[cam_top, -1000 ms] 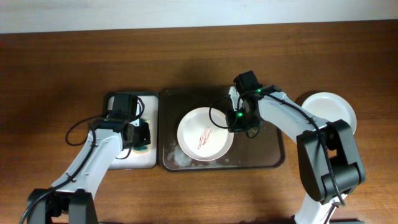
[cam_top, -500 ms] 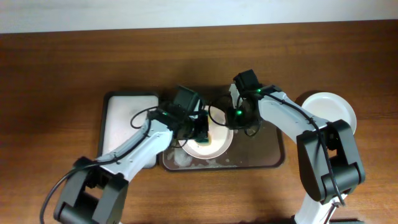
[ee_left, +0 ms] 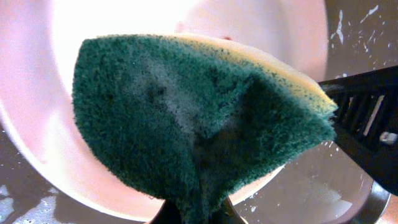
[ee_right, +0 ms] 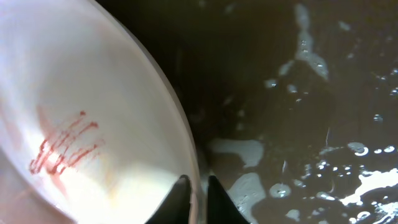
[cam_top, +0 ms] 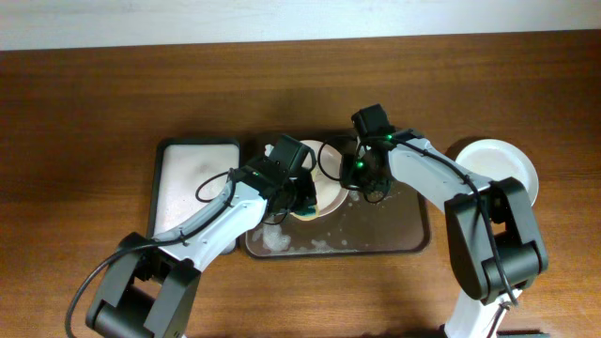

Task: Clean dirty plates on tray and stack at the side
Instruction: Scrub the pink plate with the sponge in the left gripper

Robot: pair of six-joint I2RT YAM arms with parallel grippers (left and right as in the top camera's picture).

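A white plate (cam_top: 329,192) with red streaks (ee_right: 62,149) stands tilted on the dark tray (cam_top: 394,235). My right gripper (cam_top: 362,183) is shut on the plate's right rim (ee_right: 194,186). My left gripper (cam_top: 299,195) is shut on a green-and-yellow sponge (ee_left: 186,118) and holds it against the plate's face (ee_left: 74,168). The sponge also shows in the overhead view (cam_top: 305,212). More white plates (cam_top: 502,164) lie stacked on the table to the right of the tray.
A smaller black-rimmed tray with a white inside (cam_top: 192,192) sits left of the dark tray. Soapy foam and water spots (ee_right: 348,155) lie on the dark tray's floor, with a foam patch (cam_top: 272,241) near its front left corner.
My left arm has swung from the small white tray over to the plate, bringing the sponge. The right gripper has tipped the plate up from lying flat.
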